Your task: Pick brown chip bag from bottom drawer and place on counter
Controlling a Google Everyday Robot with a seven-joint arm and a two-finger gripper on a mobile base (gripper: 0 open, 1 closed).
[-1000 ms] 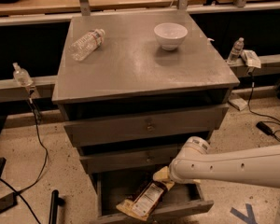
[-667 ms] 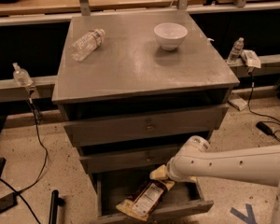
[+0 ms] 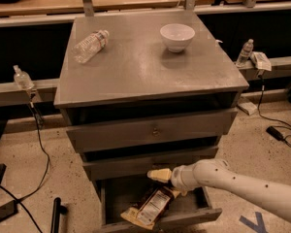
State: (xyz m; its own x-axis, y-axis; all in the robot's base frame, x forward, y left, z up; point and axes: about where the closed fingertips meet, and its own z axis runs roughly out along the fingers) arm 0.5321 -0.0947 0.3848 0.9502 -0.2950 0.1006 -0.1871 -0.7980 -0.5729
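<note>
The brown chip bag [image 3: 153,205] is seen lying slantwise in the open bottom drawer [image 3: 184,219], its crinkled dark foil edged in pale yellow and marked with a white label panel. The gripper [image 3: 158,174], cream-coloured and blunt, is held just above the bag's upper end, below the middle drawer [image 3: 145,164]; it is open. It is carried by a smooth white arm [image 3: 242,184] reaching in from the right.

The counter [image 3: 136,76] is a flat, matte grey square, slightly worn. A clear plastic water bottle [image 3: 89,46] is laid on its side at the back left, and a round white bowl [image 3: 177,37] is set at the back right, well apart. The counter's front half is left bare. The top drawer [image 3: 194,125] is shut. Black cables [image 3: 39,140] are trailed over the speckled floor on the left.
</note>
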